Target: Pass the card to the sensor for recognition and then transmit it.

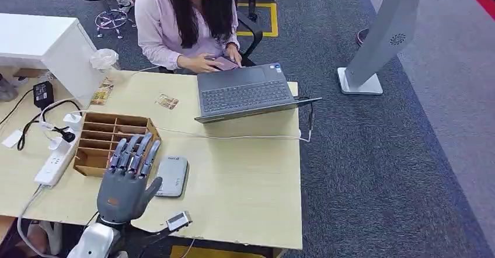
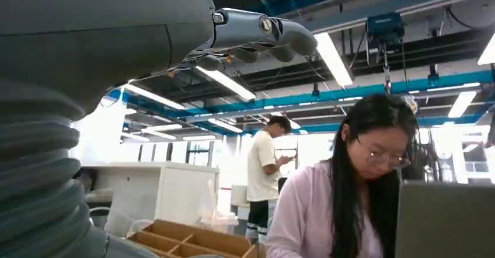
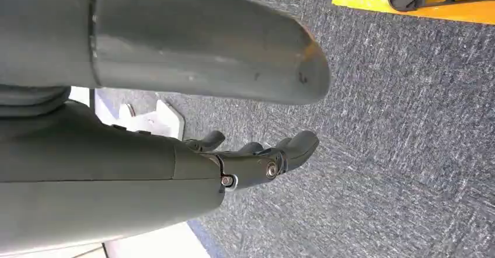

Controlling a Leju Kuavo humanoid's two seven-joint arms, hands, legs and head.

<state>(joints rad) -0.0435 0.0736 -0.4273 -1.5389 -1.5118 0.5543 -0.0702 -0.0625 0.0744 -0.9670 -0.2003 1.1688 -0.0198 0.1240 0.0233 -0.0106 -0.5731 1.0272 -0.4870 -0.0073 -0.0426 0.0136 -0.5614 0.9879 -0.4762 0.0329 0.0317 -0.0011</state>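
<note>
A small picture card (image 1: 167,101) lies flat on the pale wooden table (image 1: 245,182), to the left of the laptop. A second card (image 1: 102,92) lies further left, by a plastic cup. The grey flat sensor (image 1: 172,175) rests near the table's front edge. My left hand (image 1: 128,177) hovers just left of the sensor, palm down, its fingers (image 1: 135,152) straight and reaching over the wooden compartment box (image 1: 105,135); it holds nothing. In the left wrist view the left hand (image 2: 257,30) is bare. My right hand (image 3: 257,156) hangs over grey carpet, fingers loose and bare.
A person (image 1: 187,18) sits at the far side, hands holding a phone, behind an open laptop (image 1: 245,91). A white cable (image 1: 233,135) crosses the table. A power strip (image 1: 53,163) and plugs lie at the left. A white stand base (image 1: 362,83) is on the carpet to the right.
</note>
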